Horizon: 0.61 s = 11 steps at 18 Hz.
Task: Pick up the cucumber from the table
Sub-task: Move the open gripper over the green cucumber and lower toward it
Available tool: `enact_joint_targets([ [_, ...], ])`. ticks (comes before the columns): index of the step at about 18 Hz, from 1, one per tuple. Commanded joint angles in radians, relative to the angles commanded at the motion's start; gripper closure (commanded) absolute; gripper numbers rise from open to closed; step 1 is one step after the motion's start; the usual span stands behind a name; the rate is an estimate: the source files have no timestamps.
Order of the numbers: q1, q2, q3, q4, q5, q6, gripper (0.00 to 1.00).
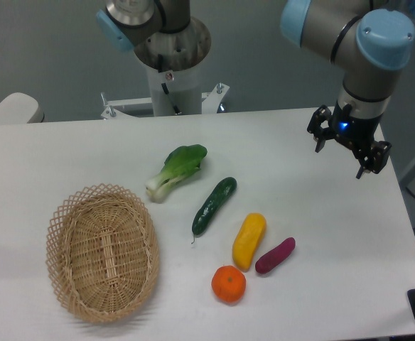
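Note:
The cucumber [213,205] is slim, dark green and glossy, lying at a slant near the middle of the white table [72,149], its thin stem tip pointing toward the front. My gripper [342,158] hangs above the table's far right side, well to the right of the cucumber and apart from it. Its two fingers are spread open with nothing between them.
A leafy bok choy [176,170] lies just left of the cucumber. A yellow vegetable [249,240], a purple sweet potato [275,256] and an orange [229,283] sit in front of it. A wicker basket [101,250] stands at the front left.

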Motion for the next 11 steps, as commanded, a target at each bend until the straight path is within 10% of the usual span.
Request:
enact_joint_targets([
  [11,-0.014,0.032,-0.095,0.011,0.003,-0.02,0.0],
])
